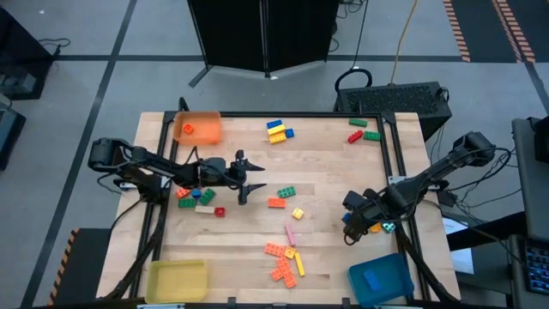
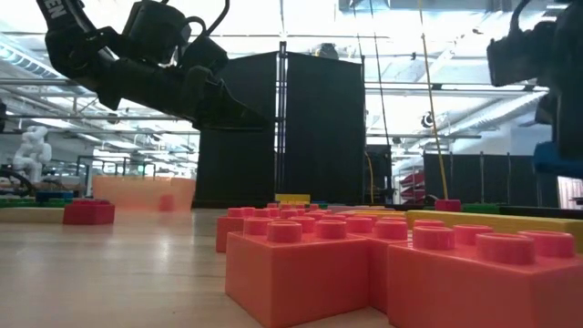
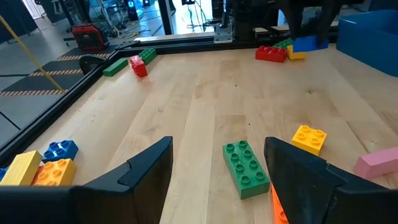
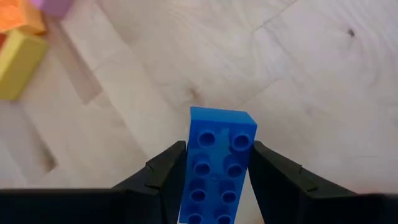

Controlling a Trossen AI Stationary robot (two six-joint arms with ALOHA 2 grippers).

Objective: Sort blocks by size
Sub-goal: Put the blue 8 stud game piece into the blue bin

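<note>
my right hand (image 4: 214, 171) is clamped on a blue block (image 4: 217, 163), one finger on each long side, held just above the bare wood of the worktop (image 1: 334, 163). from above, that right hand (image 1: 358, 221) sits near the right edge, just up from the blue tray (image 1: 380, 279) in the near right corner. my left hand (image 3: 217, 171) has its fingers spread apart with nothing between them, well above the worktop, and a green block (image 3: 244, 168) lies flat just ahead in the gap. from above the left hand (image 1: 249, 182) is left of centre. a yellow block (image 3: 309, 138) and a pink one (image 3: 378, 162) lie beside the green. a loose heap of orange blocks (image 1: 281, 262) lies near the front edge, and the yellow tray (image 1: 177, 281) and orange tray (image 1: 199, 127) hold the left corners.
</note>
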